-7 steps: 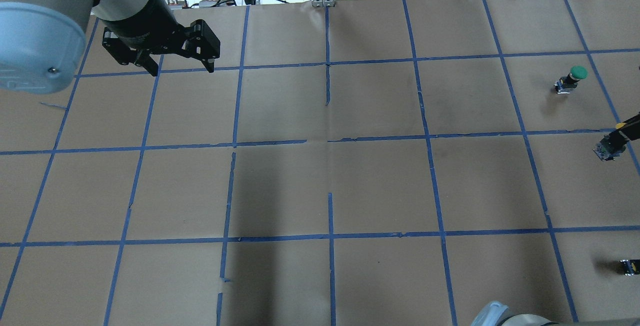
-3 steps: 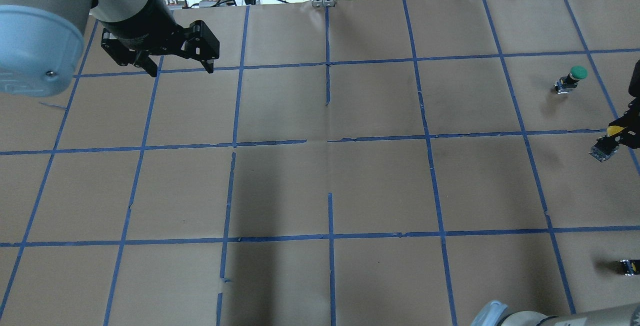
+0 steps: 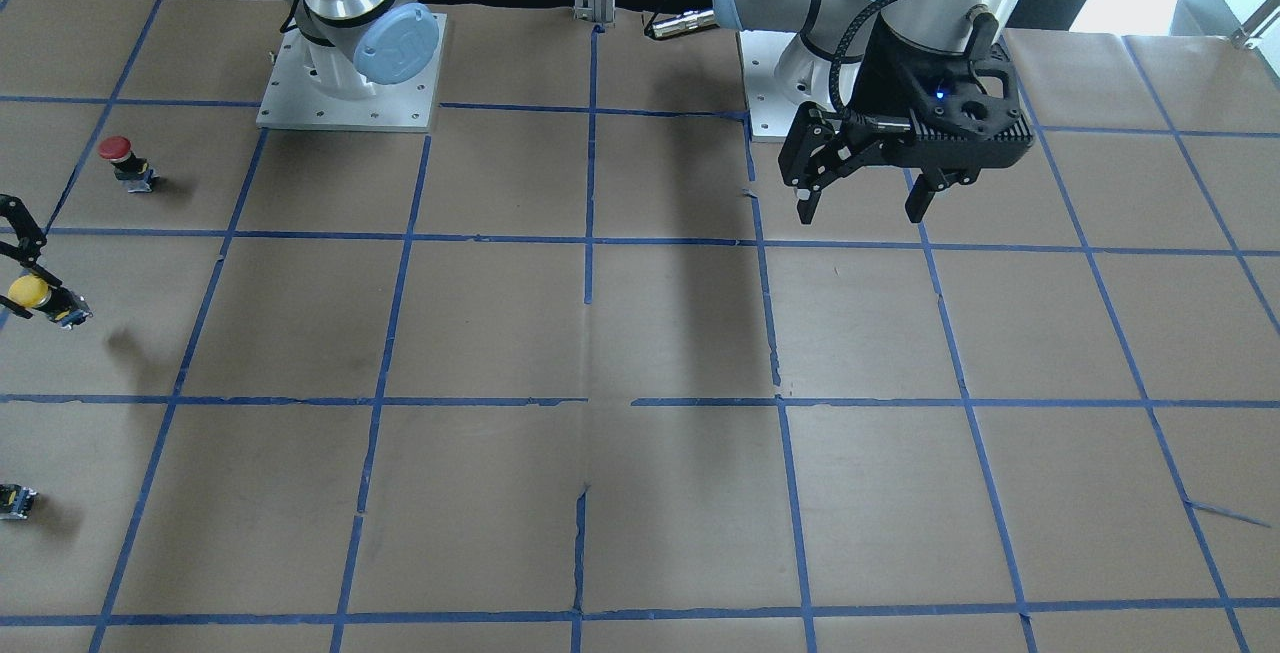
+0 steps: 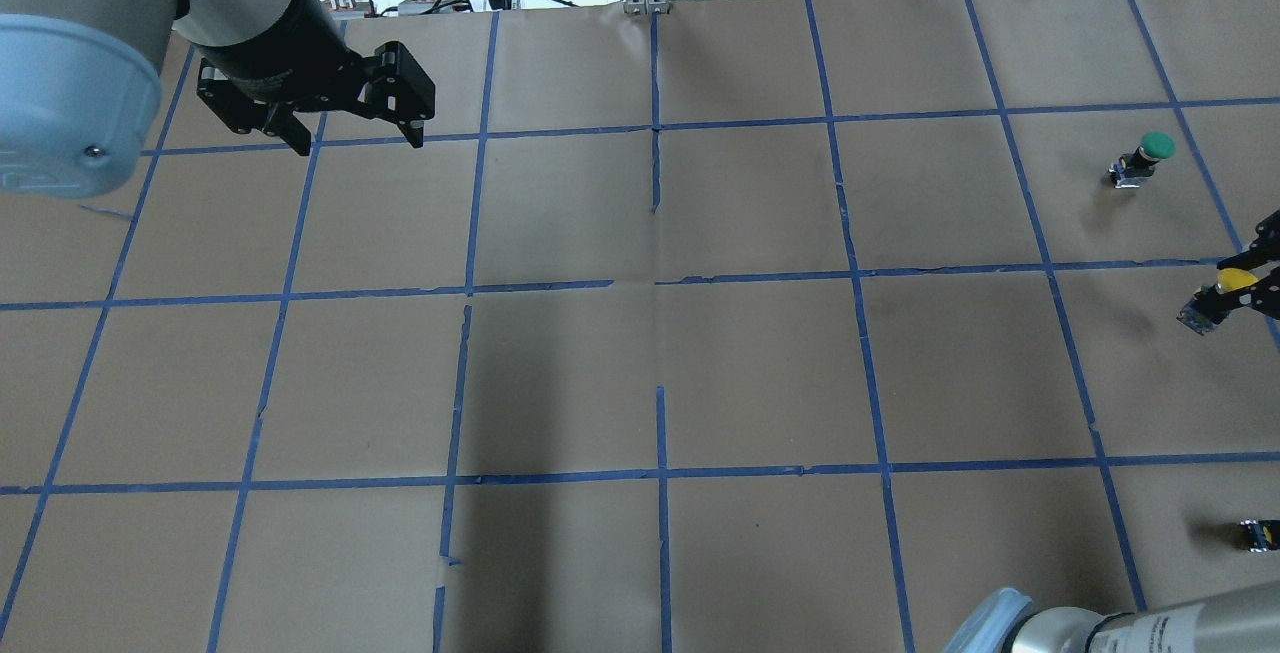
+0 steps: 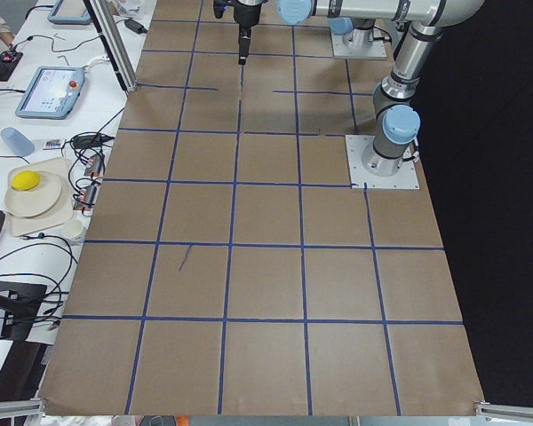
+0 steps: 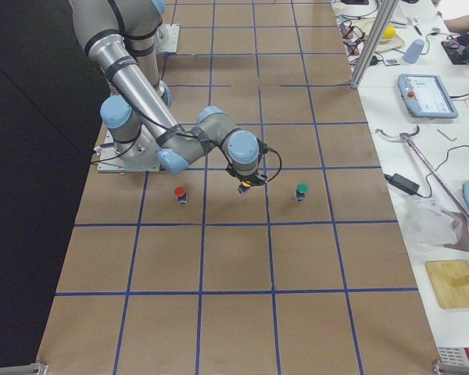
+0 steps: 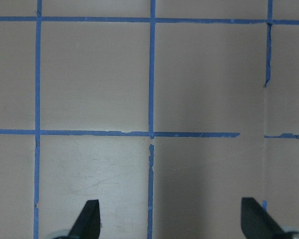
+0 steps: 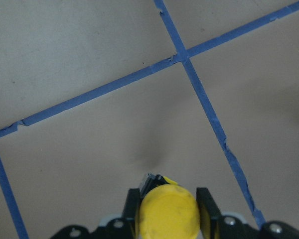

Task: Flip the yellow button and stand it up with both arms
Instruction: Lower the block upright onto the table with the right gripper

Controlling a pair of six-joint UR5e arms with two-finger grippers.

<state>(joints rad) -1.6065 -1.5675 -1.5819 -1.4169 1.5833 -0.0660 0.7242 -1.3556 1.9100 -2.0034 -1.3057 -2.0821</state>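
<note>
The yellow button (image 4: 1222, 291) has a yellow cap, black body and grey base. My right gripper (image 4: 1240, 291) is shut on it at the table's right edge and holds it tilted above the paper. It also shows in the front view (image 3: 35, 295), the right side view (image 6: 242, 185) and the right wrist view (image 8: 168, 214), where the cap sits between the two fingers (image 8: 208, 206). My left gripper (image 4: 358, 141) is open and empty, high over the far left of the table; it also shows in the front view (image 3: 860, 213) and the left wrist view (image 7: 169, 221).
A green-capped button (image 4: 1150, 153) stands beyond the right gripper. A red-capped button (image 3: 118, 155) stands on its robot side. Its black-and-grey base shows at the right edge of the top view. Brown paper with a blue tape grid (image 4: 660, 283) covers the table.
My right gripper has turned with the yellow button, so more of the yellow cap shows. The right arm's elbow has come further into view. The left gripper has drifted slightly away.
</note>
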